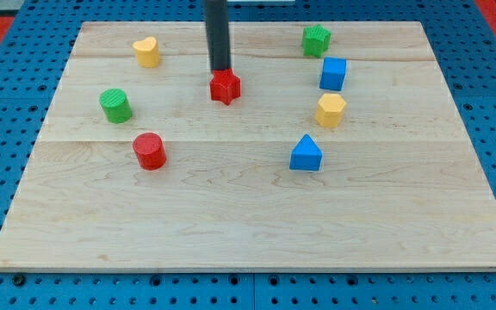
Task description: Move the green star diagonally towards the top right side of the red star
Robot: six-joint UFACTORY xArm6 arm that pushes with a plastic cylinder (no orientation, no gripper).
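Observation:
The green star (pixel 317 40) sits near the view's top, right of centre. The red star (pixel 225 87) lies left of it and lower, near the top middle of the board. My tip (pixel 220 71) is the end of the dark rod coming down from the view's top. It stands right at the top edge of the red star, touching or nearly touching it. The tip is well to the left of the green star.
A blue cube (pixel 333 74), a yellow hexagon (pixel 330 110) and a blue triangle (pixel 306 154) run down below the green star. A yellow heart (pixel 146 52), a green cylinder (pixel 114 105) and a red cylinder (pixel 149 151) stand at the left. The wooden board (pixel 248 232) lies on blue pegboard.

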